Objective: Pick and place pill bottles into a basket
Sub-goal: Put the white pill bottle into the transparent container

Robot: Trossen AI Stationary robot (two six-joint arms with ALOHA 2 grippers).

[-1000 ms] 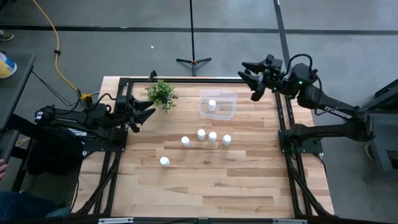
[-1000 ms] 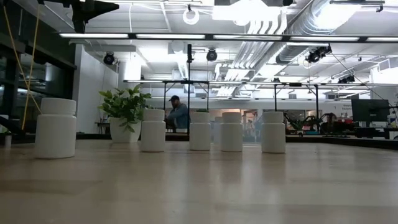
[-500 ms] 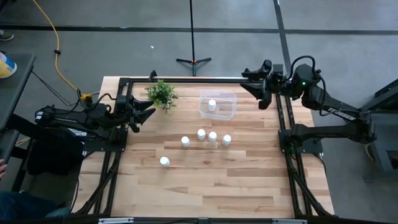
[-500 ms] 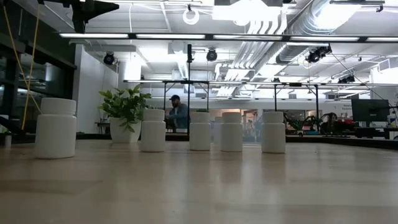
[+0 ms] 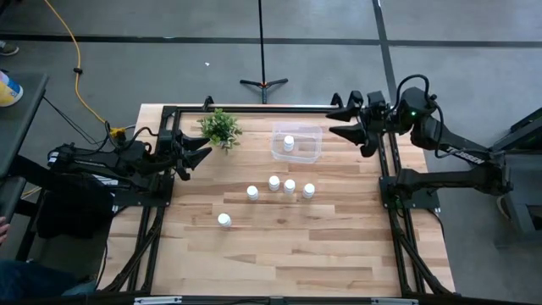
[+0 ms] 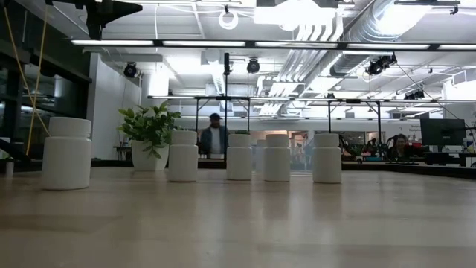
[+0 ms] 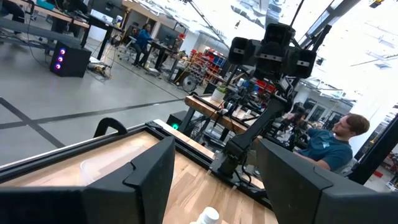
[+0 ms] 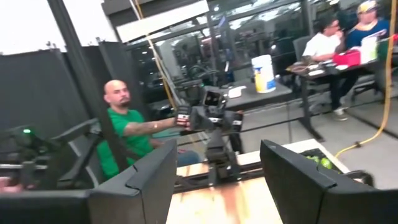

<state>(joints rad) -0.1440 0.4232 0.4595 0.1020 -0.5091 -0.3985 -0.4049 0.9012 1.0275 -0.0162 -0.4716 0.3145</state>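
One pill bottle (image 5: 289, 143) stands in the clear basket (image 5: 310, 152) at the far middle of the table. Several more pill bottles stand upright on the wood: three in a row (image 5: 290, 186), one beside them (image 5: 252, 192) and one nearer the front (image 5: 223, 220). The low view shows them in a line (image 6: 239, 156). My left gripper (image 5: 203, 151) hovers open at the left edge, next to the plant. My right gripper (image 5: 332, 119) hovers open at the far right, just right of the basket. Both are above the table with nothing between their fingers (image 7: 149, 180) (image 8: 140, 183).
A small green potted plant (image 5: 220, 127) stands at the far left, close to my left gripper. A black frame (image 5: 254, 108) runs around the table's far and side edges. Bare wood (image 5: 288, 254) fills the near half. People sit and stand in the room beyond.
My right gripper has swung about at the far right corner. It slanted toward the far left and now points level toward the table's left edge. It has also rolled, so both fingers now show side by side from above. The bottles and my left arm have kept still.
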